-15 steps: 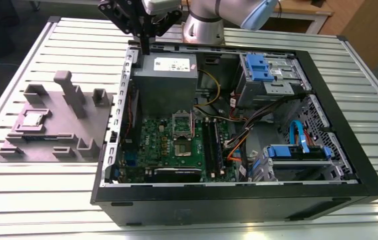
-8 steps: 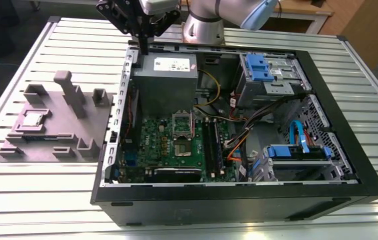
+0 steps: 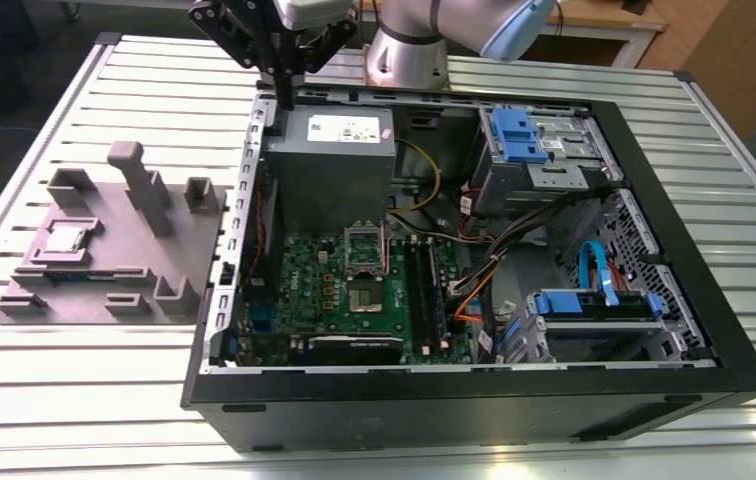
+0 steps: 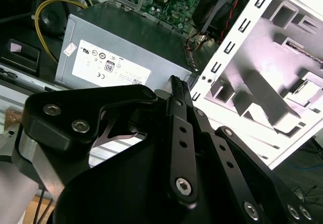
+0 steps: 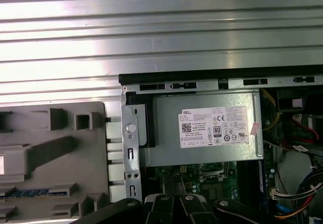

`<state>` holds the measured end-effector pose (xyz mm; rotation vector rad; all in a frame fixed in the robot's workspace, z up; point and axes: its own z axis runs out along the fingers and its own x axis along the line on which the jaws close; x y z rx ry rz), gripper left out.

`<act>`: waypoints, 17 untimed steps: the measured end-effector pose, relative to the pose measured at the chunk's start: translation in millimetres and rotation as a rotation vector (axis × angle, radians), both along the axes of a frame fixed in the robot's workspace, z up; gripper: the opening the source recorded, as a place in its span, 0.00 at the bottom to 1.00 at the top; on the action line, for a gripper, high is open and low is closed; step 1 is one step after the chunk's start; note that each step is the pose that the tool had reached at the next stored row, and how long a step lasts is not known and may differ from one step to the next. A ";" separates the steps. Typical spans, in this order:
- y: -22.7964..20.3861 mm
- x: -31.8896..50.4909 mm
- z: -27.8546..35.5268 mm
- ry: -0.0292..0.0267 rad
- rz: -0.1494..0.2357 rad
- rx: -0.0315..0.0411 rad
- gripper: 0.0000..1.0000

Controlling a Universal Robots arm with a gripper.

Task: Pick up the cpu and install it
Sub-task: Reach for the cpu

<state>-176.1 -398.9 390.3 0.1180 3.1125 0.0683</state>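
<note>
The cpu (image 3: 66,238), a small silver-grey square, lies in a recess of the grey fixture (image 3: 111,250) on the exterior view's left, outside the computer case. My gripper (image 3: 279,98) hangs over the far left corner of the open case (image 3: 485,395), above the grey power supply box (image 3: 329,150), well away from the cpu. Its black fingers (image 4: 174,90) meet at the tips, shut with nothing between them. The green motherboard (image 3: 338,300) lies in the case floor with its socket (image 3: 365,248) just below the power supply.
The case stands on a slatted metal table (image 3: 85,400). Blue drive bays (image 3: 528,135), a lower drive cage (image 3: 598,305) and loose cables (image 3: 485,270) crowd the case's right half. Upright posts (image 3: 131,170) rise from the fixture. Memory sticks (image 3: 428,295) stand beside the socket.
</note>
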 end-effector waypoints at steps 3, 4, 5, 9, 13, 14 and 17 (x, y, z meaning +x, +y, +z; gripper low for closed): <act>0.0 -0.9 -0.1 0.0000 0.000 0.0000 0.10; 0.0 -1.2 -0.1 0.0000 0.000 0.0000 0.10; 0.0 -1.5 -0.1 0.0000 0.000 0.0000 0.10; 0.0 -2.9 -0.2 0.0000 0.000 0.0000 0.10; 0.0 -5.1 -0.4 0.0000 0.000 0.0000 0.10; 0.0 -6.1 -0.4 0.0000 0.000 0.0001 0.10; 0.0 -7.1 -0.5 0.0000 0.000 0.0000 0.10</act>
